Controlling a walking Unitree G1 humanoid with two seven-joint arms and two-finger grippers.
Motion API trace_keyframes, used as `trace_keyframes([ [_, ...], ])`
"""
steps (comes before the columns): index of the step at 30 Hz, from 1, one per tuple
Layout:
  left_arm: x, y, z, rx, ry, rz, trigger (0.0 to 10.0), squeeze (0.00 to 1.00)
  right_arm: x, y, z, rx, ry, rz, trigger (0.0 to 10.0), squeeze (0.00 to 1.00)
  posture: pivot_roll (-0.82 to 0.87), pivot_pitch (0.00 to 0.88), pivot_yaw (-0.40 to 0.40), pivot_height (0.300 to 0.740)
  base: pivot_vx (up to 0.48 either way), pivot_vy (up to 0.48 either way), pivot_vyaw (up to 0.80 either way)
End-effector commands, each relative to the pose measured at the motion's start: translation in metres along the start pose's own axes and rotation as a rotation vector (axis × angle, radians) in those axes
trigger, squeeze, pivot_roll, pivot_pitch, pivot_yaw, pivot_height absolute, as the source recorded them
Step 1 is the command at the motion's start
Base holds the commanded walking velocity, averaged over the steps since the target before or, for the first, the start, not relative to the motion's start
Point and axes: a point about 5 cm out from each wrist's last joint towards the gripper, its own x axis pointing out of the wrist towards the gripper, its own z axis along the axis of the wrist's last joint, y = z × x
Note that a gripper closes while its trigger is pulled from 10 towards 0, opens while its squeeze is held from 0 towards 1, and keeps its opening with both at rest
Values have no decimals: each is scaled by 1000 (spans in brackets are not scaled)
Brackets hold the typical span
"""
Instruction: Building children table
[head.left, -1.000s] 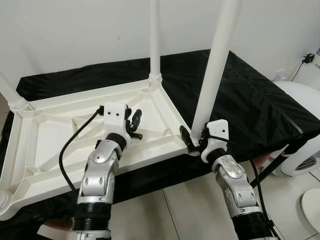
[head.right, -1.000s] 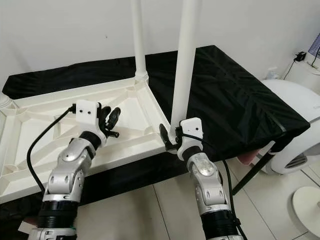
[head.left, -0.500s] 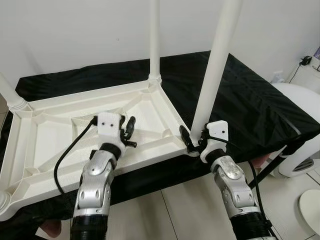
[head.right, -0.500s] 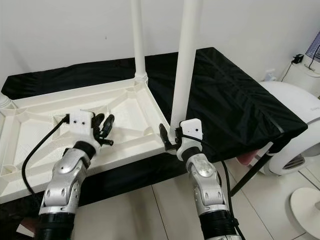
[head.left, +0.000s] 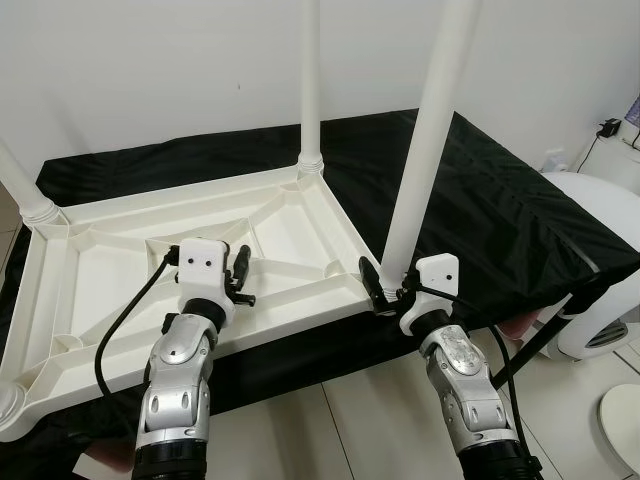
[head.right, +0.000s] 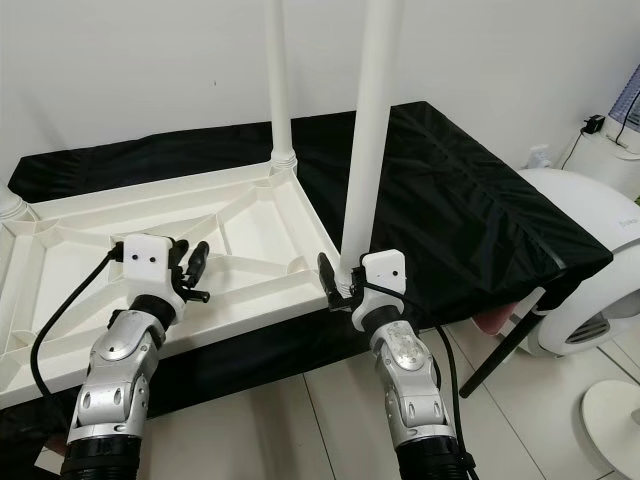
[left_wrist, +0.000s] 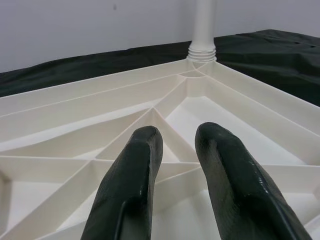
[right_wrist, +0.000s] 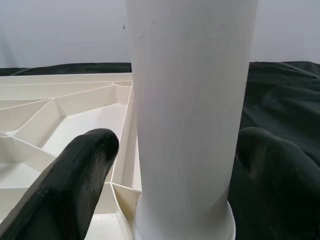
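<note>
A white plastic children's table (head.left: 100, 260) lies upside down on a black-covered bench (head.left: 500, 200). Its ribbed underside faces up. A tall white leg (head.left: 430, 130) stands in the near right corner, and another leg (head.left: 310, 80) rises at the far right corner. My right gripper (head.left: 385, 282) is open at the base of the near leg, one finger on each side of it (right_wrist: 75, 180). My left gripper (head.left: 240, 258) hovers over the middle ribs near the front rim. Its fingers (left_wrist: 137, 165) are open by a narrow gap with nothing between them.
A third leg (head.left: 25, 190) stands at the far left corner. A rounded white appliance (head.left: 600, 250) sits to the right of the bench, with a black bench strut (head.left: 540, 335) beside it. Tiled floor (head.left: 340, 420) lies below the front edge. A white wall is behind.
My left gripper has drawn back to the left along the underside, and its fingers have come closer together. The right gripper stays at the leg's base.
</note>
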Motion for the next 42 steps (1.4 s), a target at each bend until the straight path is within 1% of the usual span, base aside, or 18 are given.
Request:
trace_keyframes([
  [1, -6, 20, -3, 23, 4, 294, 10000, 0, -2, -1, 1, 1, -14, -11, 10000, 0, -66, 10, 36, 740, 0, 0, 0],
  [2, -6, 20, -3, 23, 4, 294, 10000, 0, -2, -1, 1, 1, -14, -11, 10000, 0, -66, 10, 36, 740, 0, 0, 0],
  [3, -6, 25, -5, 40, 2, 282, 10000, 0, -1, -3, 1, -8, -15, -16, 10000, 0, -60, 11, 26, 740, 0, 0, 0],
  [5, -6, 25, -5, 40, 2, 282, 10000, 0, -1, -3, 1, -8, -15, -16, 10000, 0, -60, 11, 26, 740, 0, 0, 0],
  [8, -9, 39, -10, 41, 2, 298, 10000, 0, -1, -14, -1, -40, -18, -40, 10000, 0, -54, 12, 28, 740, 0, 0, 0],
  [9, -9, 39, -10, 41, 2, 298, 10000, 0, -1, -14, -1, -40, -18, -40, 10000, 0, -54, 12, 28, 740, 0, 0, 0],
  [10, -10, 42, -13, 49, 17, 325, 10000, 0, -2, -15, -2, -47, -18, -49, 10000, 0, -55, 11, 28, 740, 0, 0, 0],
  [15, -13, 43, -14, 53, 19, 340, 10000, 0, -3, -15, -3, -44, -19, -58, 10000, 0, -56, 14, 28, 740, 0, 0, 0],
  [16, -14, 42, -16, 21, 22, 320, 10000, 0, -3, -15, -3, -45, -18, -59, 10000, 0, -52, 18, 30, 740, 0, 0, 0],
  [18, -19, 35, -20, 26, 27, 290, 10000, 0, -5, -14, -4, -44, -19, -50, 10000, 0, -53, 28, 36, 740, 0, 0, 0],
  [19, -19, 35, -20, 26, 27, 290, 10000, 0, -5, -14, -4, -44, -19, -50, 10000, 0, -53, 28, 36, 740, 0, 0, 0],
  [20, -22, 30, -21, 22, 20, 271, 10000, 0, -5, -13, -4, -41, -21, -45, 10000, 0, -53, 28, 36, 740, 0, 0, 0],
  [21, -22, 30, -21, 22, 20, 271, 10000, 0, -5, -13, -4, -41, -21, -45, 10000, 0, -53, 28, 36, 740, 0, 0, 0],
  [23, -25, 24, -23, 20, 12, 254, 10000, 0, -8, -11, -4, -42, -27, -37, 10000, 0, -54, 30, 38, 740, 0, 0, 0],
  [26, -29, 19, -26, 11, 19, 254, 10000, 0, -11, -9, -5, -46, -35, -39, 10000, 0, -57, 32, 40, 740, 0, 0, 0],
  [29, -32, 15, -25, 5, 9, 239, 10000, 0, -13, -6, -4, -43, -42, -44, 10000, 0, -55, 35, 37, 740, 0, 0, 0],
  [36, -33, 11, -16, 18, -30, 220, 10000, 0, -13, -1, -7, -37, -31, -29, 10000, 0, -49, 38, 29, 740, 0, 0, 0],
  [42, -36, 7, -18, 38, -31, 208, 10000, 0, -13, -1, -8, -35, -26, -28, 10000, 0, -45, 32, 24, 740, 0, 0, 0],
])
